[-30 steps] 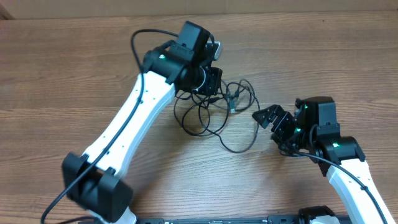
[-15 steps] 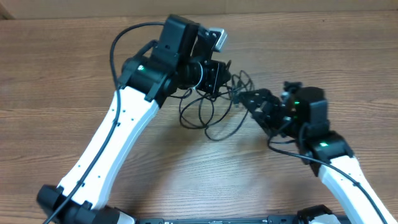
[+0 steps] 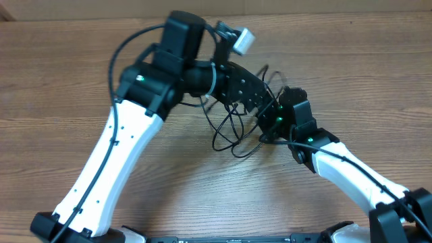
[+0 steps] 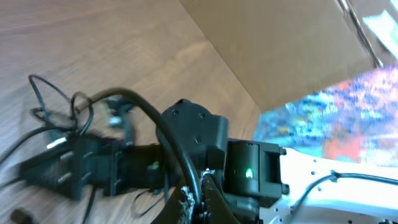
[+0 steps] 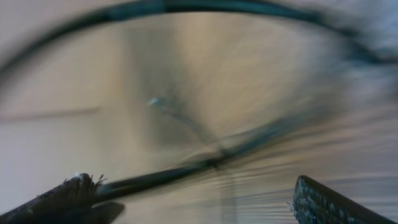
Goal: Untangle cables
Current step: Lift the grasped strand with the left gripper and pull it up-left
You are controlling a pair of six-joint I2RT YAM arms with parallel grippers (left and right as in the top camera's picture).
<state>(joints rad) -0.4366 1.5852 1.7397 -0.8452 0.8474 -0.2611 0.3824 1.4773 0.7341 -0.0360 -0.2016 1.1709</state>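
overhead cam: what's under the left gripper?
Cables loop out from beneath the left gripper onto the wooden table. The strands directly under it are covered by the gripper's body.

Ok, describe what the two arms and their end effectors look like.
The left arm and right arm share one look: long white links, black joint housings with small green lights, and a thick black cable running along each. The left end effector and right end effector are black and two-fingered.
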